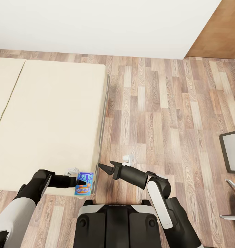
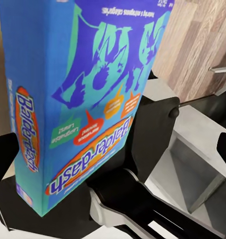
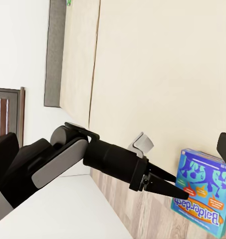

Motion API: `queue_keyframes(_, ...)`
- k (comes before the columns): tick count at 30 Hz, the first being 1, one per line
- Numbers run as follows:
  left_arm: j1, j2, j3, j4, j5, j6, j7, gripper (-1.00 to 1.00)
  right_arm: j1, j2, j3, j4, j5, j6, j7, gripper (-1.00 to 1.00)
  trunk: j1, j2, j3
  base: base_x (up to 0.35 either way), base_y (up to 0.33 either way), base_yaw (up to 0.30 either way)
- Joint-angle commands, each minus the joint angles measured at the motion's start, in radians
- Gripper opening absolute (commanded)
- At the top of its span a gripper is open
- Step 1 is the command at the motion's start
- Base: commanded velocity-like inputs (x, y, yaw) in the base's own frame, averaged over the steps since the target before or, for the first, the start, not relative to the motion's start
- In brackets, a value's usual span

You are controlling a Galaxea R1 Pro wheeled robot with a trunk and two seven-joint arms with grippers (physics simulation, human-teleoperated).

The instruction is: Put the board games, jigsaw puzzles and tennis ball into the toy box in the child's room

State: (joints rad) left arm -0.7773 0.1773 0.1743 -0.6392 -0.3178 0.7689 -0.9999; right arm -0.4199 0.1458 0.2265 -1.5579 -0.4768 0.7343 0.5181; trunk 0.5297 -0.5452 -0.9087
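A blue board game (image 1: 84,184) with "Balderdash" print is held at the near corner of the bed (image 1: 48,120), whose beige mattress is otherwise bare but for a small green item at its far edge. My left gripper (image 1: 81,182) is shut on this box. In the left wrist view the blue board game (image 2: 78,94) stands between the two black fingers (image 2: 155,122). My right gripper (image 1: 106,166) is open over the wood floor just right of the bed's corner, holding nothing. The right wrist view looks at the left gripper (image 3: 163,183) and the blue board game (image 3: 202,191). The table and the toy box are out of view.
A white wall (image 1: 96,24) runs behind the bed. Wood-plank floor (image 1: 158,113) stretches to the right of the bed. A dark-framed grey piece of furniture (image 1: 233,151) stands at the right edge, with thin metal legs (image 1: 231,203) below it.
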Motion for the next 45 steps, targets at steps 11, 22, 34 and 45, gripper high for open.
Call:
queue_keyframes(11, 0.0, 0.0, 0.005, -0.001, -0.01, 0.005, -0.01, 1.0, 0.0, 0.001, -0.001, -0.001, -0.003, 0.007, 0.0, 1.0, 0.0, -0.001, -0.001, 0.0, 0.0, 0.0)
queue_keyframes(22, 0.0, 0.0, 0.005, -0.001, -0.01, 0.004, -0.009, 1.0, 0.0, 0.001, -0.001, -0.001, -0.003, 0.007, 0.0, 1.0, 0.0, -0.001, -0.001, 0.0, 0.0, 0.0)
queue_keyframes(34, 0.0, 0.0, 0.005, -0.001, -0.01, 0.004, -0.011, 1.0, 0.0, 0.001, -0.001, -0.001, -0.003, 0.007, 0.0, 1.0, 0.0, -0.001, -0.001, 0.0, 0.0, 0.0)
queue_keyframes(45, 0.0, 0.001, 0.005, -0.001, -0.01, 0.004, -0.011, 1.0, 0.0, 0.0, -0.001, -0.001, -0.003, 0.007, 0.0, 1.0, 0.0, -0.001, -0.001, 0.0, 0.0, 0.0)
